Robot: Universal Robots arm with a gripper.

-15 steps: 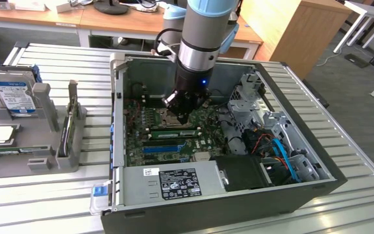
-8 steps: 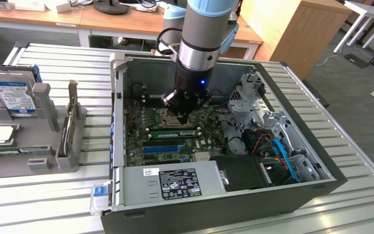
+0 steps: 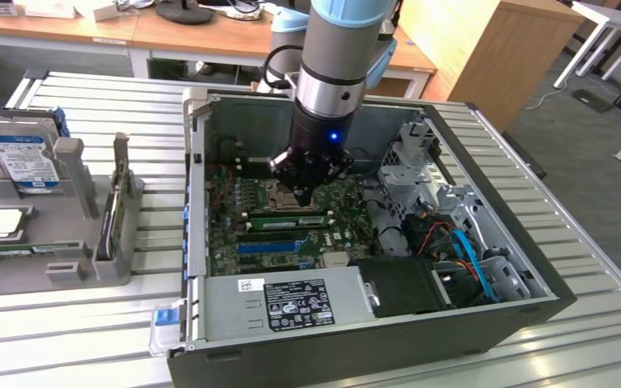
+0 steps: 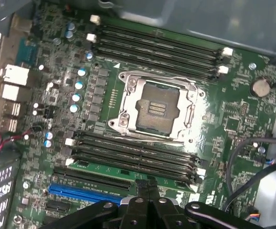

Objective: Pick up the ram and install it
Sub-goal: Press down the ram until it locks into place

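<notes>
**Closed gripper hovering above a seated RAM stick: risks at the slot**

The gripper (image 4: pixel 147 183) hangs inside the open computer case (image 3: pixel 483 319), its fingers pressed together with nothing between them. In the wrist view the fingertips hang above the ram (image 4: pixel 128 171), a green strip already lying in the slot nearest the blue expansion slot (image 4: pixel 83 194), below the CPU socket (image 4: pixel 154 107). In the exterior view the ram (image 3: pixel 284 220) shows just under the gripper tip (image 3: pixel 305 202), on the motherboard (image 3: pixel 235 242).

The stick looks placed, but I cannot tell whether it is fully home. The white latch (image 4: pixel 69 162) at one end is visible; so is the one at the far end, clear of the fingers.

What could go wrong, as I judge it:
- Pressing off-centre could seat one end and leave the other proud, tilting the stick in its slot.
- Pressing with the notch misaligned could flex the motherboard or damage the slot contacts.
- A tip sliding off the thin edge could strike the neighbouring empty memory slots (image 4: pixel 133 155) or the expansion slot.
- Any sideways drift could drag the stick against its latches.

The loose cables (image 3: pixel 456 242) near the drive bay lie well apart from the gripper.
</notes>
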